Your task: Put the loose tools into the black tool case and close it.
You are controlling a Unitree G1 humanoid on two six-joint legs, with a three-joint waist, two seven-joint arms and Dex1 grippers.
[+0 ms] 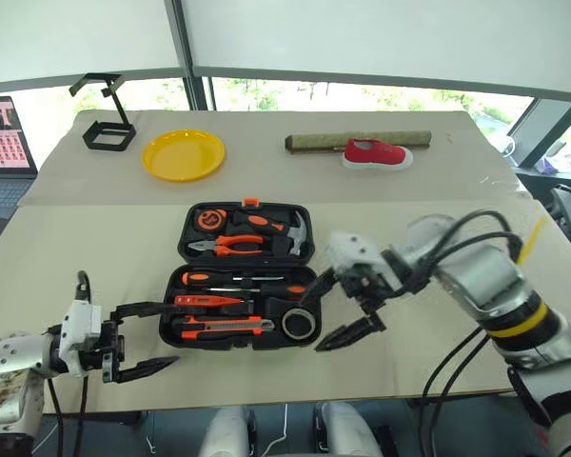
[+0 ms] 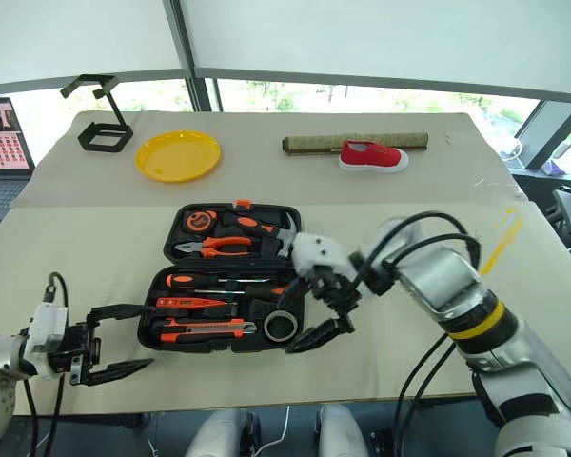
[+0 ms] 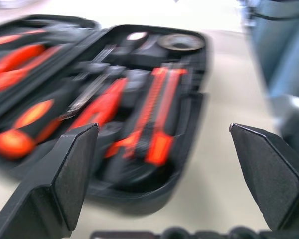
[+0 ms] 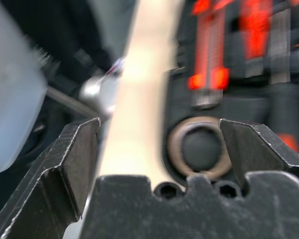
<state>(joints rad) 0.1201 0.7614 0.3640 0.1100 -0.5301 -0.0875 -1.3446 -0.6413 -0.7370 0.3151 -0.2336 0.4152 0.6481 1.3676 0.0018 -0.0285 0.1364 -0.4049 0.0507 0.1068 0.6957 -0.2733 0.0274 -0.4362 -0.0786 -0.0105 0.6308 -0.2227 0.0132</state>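
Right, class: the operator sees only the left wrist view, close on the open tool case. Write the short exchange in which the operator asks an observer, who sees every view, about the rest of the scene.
Operator: Where is the right gripper?
Observer: The right gripper hangs open over the near right corner of the black tool case, by the roll of tape.
Operator: What lies beyond the case?
Observer: A yellow plate, a red shoe and a black wire stand on the far table.
Operator: And my left gripper?
Observer: The left gripper is open at the case's near left corner, close to the table's near edge.
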